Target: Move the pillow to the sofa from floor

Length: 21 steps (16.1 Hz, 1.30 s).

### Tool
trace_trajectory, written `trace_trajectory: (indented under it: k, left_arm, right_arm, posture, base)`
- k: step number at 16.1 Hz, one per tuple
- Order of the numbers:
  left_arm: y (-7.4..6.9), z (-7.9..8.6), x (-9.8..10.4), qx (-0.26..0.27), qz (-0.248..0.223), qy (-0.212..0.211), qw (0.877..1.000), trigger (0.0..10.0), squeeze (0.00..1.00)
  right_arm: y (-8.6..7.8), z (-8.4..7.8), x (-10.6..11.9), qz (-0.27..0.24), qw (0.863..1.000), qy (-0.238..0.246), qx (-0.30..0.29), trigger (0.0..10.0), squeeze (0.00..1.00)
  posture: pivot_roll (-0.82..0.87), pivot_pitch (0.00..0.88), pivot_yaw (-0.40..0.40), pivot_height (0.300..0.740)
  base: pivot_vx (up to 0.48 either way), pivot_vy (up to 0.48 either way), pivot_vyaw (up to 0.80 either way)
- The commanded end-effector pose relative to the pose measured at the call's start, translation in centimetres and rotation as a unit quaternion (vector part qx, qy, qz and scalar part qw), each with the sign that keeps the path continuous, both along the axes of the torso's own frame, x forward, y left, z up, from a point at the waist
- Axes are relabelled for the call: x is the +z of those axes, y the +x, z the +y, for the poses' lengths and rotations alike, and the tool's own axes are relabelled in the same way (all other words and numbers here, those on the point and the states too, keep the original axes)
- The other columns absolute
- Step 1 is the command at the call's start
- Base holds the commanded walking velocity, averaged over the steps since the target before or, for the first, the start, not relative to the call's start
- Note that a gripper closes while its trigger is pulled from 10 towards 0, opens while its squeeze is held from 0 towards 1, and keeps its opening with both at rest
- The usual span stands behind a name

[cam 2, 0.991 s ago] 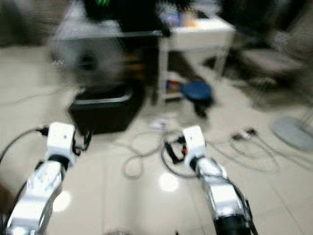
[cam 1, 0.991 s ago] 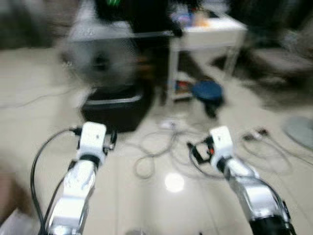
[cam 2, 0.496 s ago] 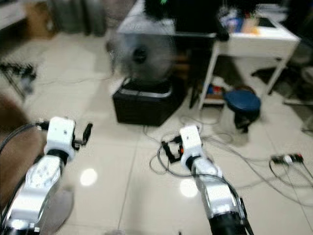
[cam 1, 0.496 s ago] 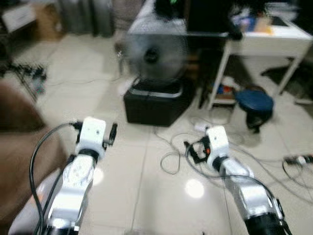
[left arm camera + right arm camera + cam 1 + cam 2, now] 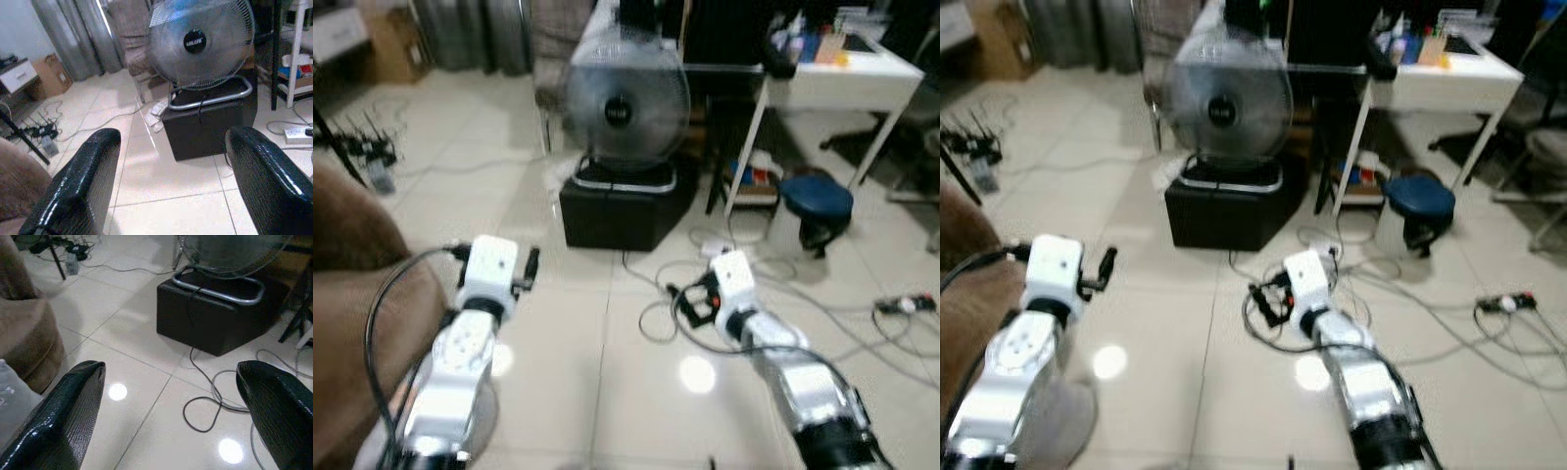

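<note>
Pillow [image 5: 1058,421], pale grey, lies on the floor at the robot's lower left, beside the brown sofa [image 5: 352,294]. Both arms are raised ahead, left gripper [image 5: 166,186] and right gripper [image 5: 171,416] spread wide and empty. Loose cables [image 5: 656,318] near the fan [image 5: 626,98] could snag feet.

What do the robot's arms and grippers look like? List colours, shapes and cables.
Both arms are silver with white box-like wrist blocks. A black cable loops beside the left arm. The right arm has black cabling at its wrist. Each gripper has two long, glossy, textured black fingers.
</note>
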<state>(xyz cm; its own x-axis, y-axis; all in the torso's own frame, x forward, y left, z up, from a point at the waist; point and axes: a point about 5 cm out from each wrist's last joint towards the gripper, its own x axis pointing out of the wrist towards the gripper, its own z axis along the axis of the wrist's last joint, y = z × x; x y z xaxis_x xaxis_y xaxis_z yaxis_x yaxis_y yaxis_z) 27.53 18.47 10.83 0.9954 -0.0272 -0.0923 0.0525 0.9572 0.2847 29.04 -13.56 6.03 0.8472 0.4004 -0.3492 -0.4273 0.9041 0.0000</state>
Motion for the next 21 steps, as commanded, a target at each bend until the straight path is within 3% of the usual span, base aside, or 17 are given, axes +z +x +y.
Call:
trace_trajectory:
  k: [1,18,21]
  left_arm:
    - [0.03,0.09,0.15,0.001,-0.003,0.005,1.000,10.0,0.00]
    - [0.30,0.22,0.20,-0.004,-0.003,0.015,1.000,10.0,0.00]
    - [0.17,-0.38,0.31,-0.027,-0.012,0.037,0.999,10.0,0.00]
  right_arm:
    - [0.22,-0.34,0.09,-0.001,1.000,0.002,-0.003,10.0,0.00]
    - [0.28,-0.66,-0.31,0.011,1.000,0.005,-0.008,10.0,0.00]
    - [0.25,-0.83,-0.31,0.011,1.000,0.002,-0.008,10.0,0.00]
  posture:
    - [0.10,0.000,-0.014,0.740]
    - [0.10,0.000,-0.009,0.740]
    - [0.10,0.000,-0.011,0.740]
  base:
    - [0.000,0.352,0.00]
    - [0.000,0.351,-0.08]
    - [0.000,-0.299,0.00]
